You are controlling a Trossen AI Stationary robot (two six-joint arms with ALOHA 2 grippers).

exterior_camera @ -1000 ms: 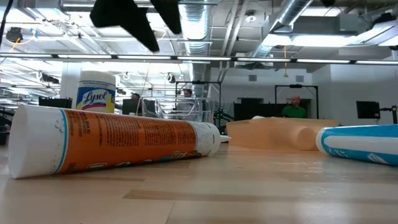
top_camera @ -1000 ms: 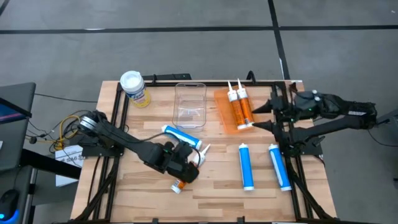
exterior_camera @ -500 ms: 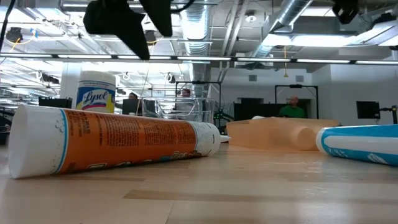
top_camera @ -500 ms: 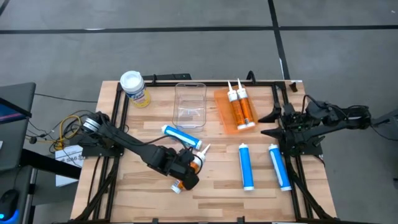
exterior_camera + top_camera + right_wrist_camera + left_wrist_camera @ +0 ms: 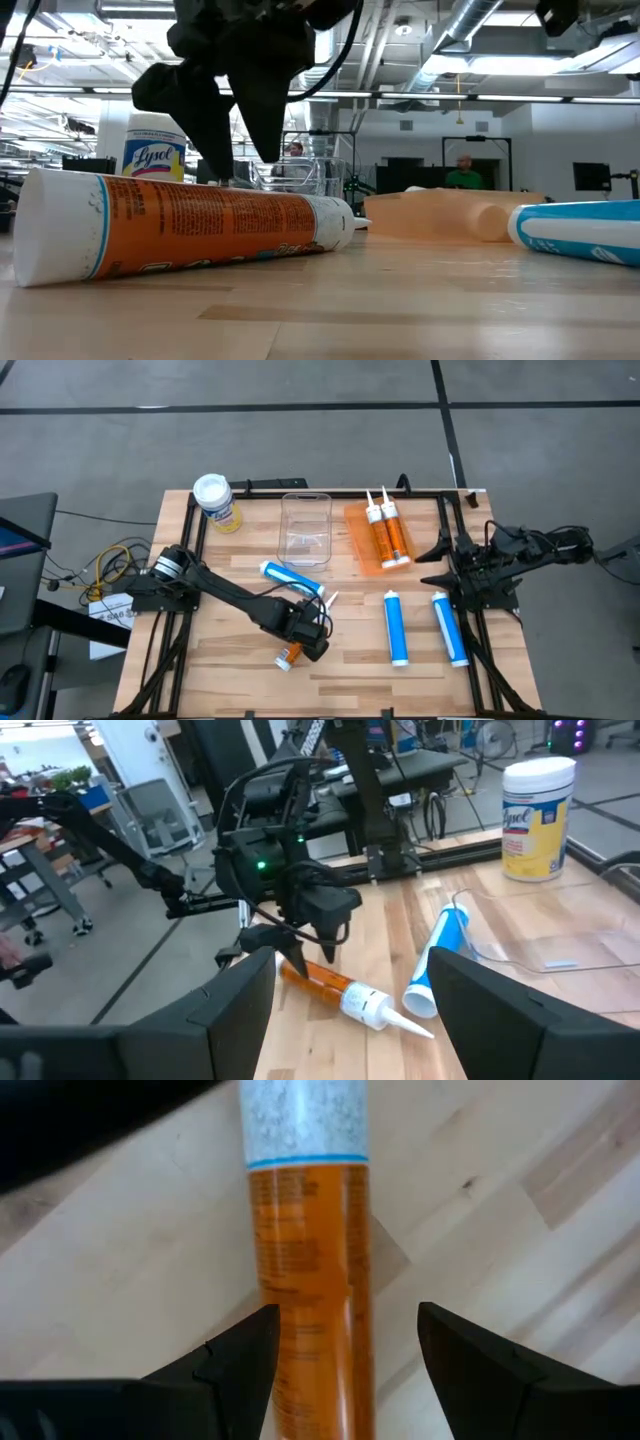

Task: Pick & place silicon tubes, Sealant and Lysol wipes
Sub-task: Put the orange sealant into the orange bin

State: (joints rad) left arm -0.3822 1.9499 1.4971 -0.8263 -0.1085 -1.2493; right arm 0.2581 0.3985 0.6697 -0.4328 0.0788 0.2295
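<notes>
An orange sealant tube [image 5: 200, 225] lies on its side near the table's front middle, its nozzle toward the far right. My left gripper [image 5: 305, 638] hangs open right over it, pointing steeply down, one finger [image 5: 240, 1365] on either side of the tube's body [image 5: 310, 1280]; I cannot tell whether they touch it. My right gripper [image 5: 435, 560] waits open at the table's right edge, with nothing between its fingers. The Lysol wipes [image 5: 215, 500] stand upright at the far left corner. A blue-and-white tube [image 5: 290, 577] lies just beyond the left gripper.
A clear plastic bin [image 5: 305, 528] stands at the far middle. Beside it an orange tray [image 5: 355, 530] holds two orange tubes. Two blue tubes [image 5: 397, 625] [image 5: 449, 626] lie side by side at the right front. Bare wood lies at the front left.
My left gripper has come down over the orange tube and tipped more steeply downward, so its fingers now stand astride the tube. My right arm has drawn back toward the table's right edge and sunk a little. The tube has not moved.
</notes>
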